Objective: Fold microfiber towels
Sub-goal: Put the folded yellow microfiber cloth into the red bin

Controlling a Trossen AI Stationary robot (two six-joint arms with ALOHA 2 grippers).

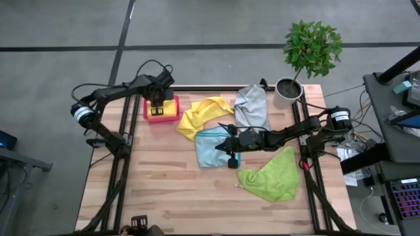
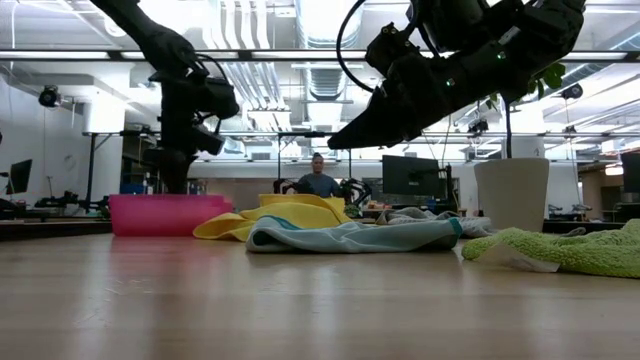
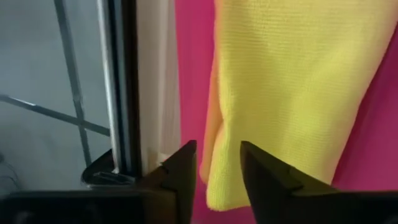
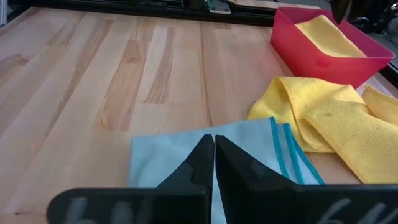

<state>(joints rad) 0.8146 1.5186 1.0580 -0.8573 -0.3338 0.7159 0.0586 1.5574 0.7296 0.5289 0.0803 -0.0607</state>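
Under the right gripper, pinched shut and empty, that floppy light blue microfiber towel looks featherlight, so I'd grab a corner; left gripper hangs half-open over the folded yellow cloth.

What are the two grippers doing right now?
Left gripper: open above the yellow towel in the pink bin.
Right gripper: shut, empty, over the blue towel.
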